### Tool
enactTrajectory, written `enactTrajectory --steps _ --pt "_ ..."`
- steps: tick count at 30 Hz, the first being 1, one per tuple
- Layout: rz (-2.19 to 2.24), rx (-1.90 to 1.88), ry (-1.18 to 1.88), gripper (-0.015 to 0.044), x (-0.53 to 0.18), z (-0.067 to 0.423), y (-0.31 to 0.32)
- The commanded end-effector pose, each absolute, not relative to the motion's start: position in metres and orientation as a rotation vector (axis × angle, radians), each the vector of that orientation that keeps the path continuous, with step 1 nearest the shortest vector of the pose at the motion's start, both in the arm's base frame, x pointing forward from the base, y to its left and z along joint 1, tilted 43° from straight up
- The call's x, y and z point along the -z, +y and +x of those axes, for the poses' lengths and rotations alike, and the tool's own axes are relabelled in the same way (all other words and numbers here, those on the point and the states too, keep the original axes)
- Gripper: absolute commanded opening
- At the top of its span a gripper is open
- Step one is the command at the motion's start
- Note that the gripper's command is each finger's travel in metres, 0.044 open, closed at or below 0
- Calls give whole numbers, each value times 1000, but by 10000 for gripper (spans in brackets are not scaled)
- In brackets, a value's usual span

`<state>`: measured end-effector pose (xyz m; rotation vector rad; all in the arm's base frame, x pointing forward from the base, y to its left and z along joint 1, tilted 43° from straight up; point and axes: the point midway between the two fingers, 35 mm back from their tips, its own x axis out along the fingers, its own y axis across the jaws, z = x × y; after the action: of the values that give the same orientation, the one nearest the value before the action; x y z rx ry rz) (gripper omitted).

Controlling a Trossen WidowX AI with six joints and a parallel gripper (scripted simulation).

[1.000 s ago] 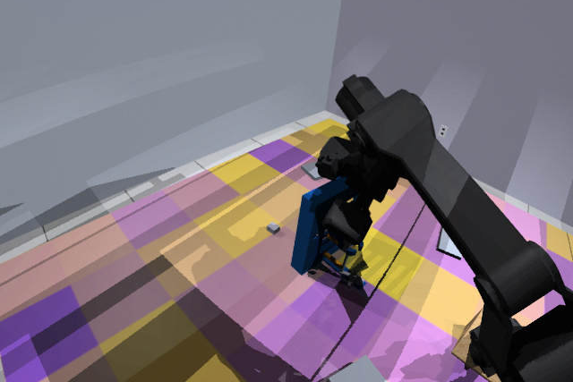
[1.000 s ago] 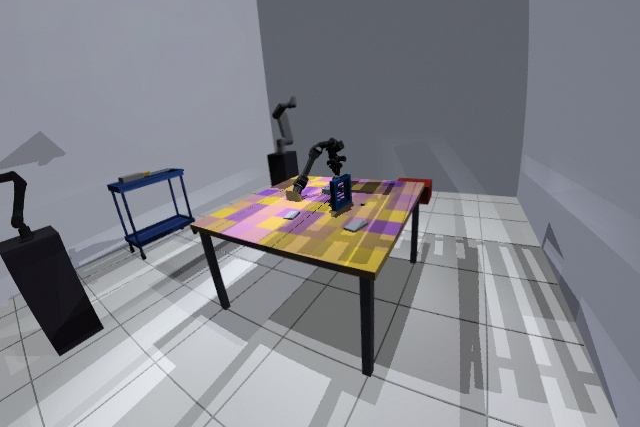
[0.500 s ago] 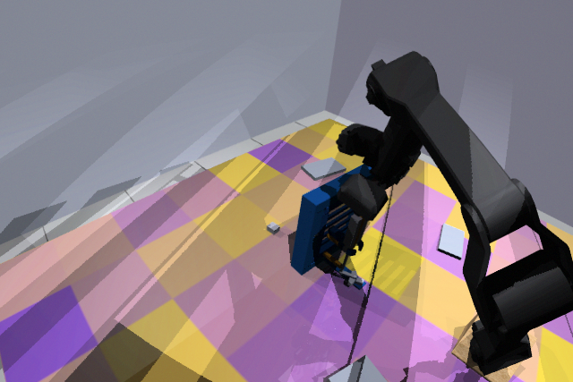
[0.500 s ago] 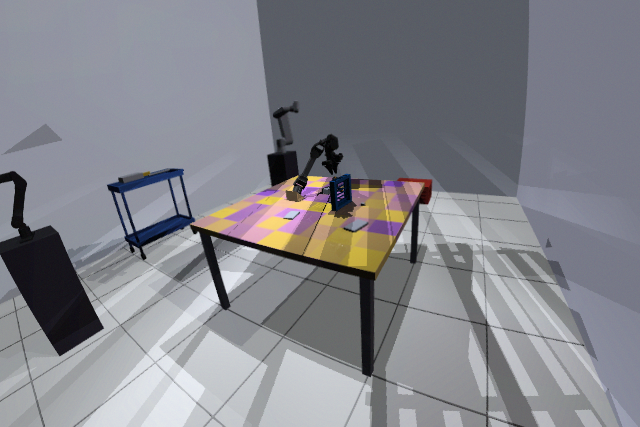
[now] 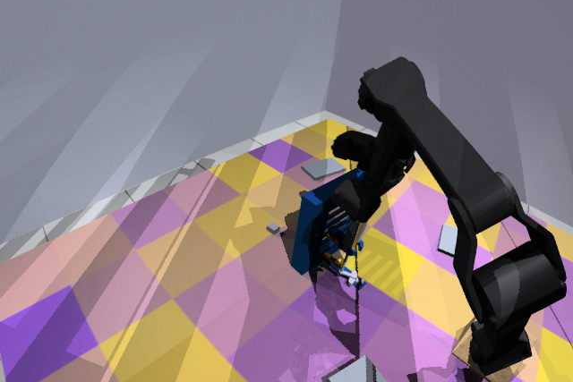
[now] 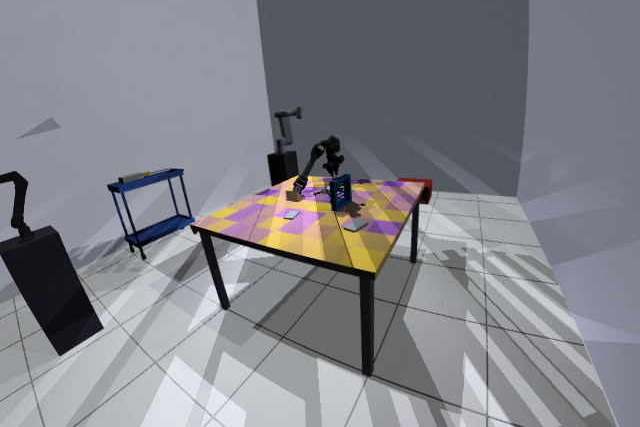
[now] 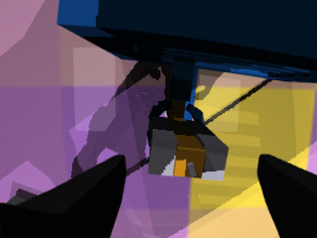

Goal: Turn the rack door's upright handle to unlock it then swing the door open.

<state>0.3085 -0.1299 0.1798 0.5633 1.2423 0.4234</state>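
Beside the blue frame (image 5: 306,230) (image 6: 333,197) (image 7: 198,25): one tool (image 5: 352,243) (image 6: 334,174) (image 7: 191,164), standing open; we are centring it on the handle (image 5: 349,275) (image 6: 325,190) (image 7: 189,149), keeping fingers evenly spaced before squeezing.

Black 6-joint arm (image 5: 456,151) (image 6: 311,158), chunky segments, black tapered tool fingers.

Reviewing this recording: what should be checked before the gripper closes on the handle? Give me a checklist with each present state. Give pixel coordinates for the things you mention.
1. Gripper (image 5: 352,248) (image 7: 191,164) open: ok, fingers stand apart.
2. Handle (image 7: 189,149) between the fingertips in the wrist image: ok, with a gap on either side.
3. Fingertips low enough to squeeze the handle: cannot tell, the views do not settle depth.
4. Handle turned a quarter turn: cannot tell.
5. Blue rack (image 5: 304,234) (image 6: 333,195) upright on the table (image 5: 173,299) (image 6: 310,251): ok.
6. Arm (image 5: 453,151) (image 6: 312,158) clear of the rack: cannot tell, it overlaps the rack from above.
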Motion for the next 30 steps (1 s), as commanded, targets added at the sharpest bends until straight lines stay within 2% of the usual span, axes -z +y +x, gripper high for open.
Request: enactTrajectory --steps 1,30 --pt "598 -432 1273 297 -172 310 -124" --pt "709 -452 1422 297 -139 319 -95"
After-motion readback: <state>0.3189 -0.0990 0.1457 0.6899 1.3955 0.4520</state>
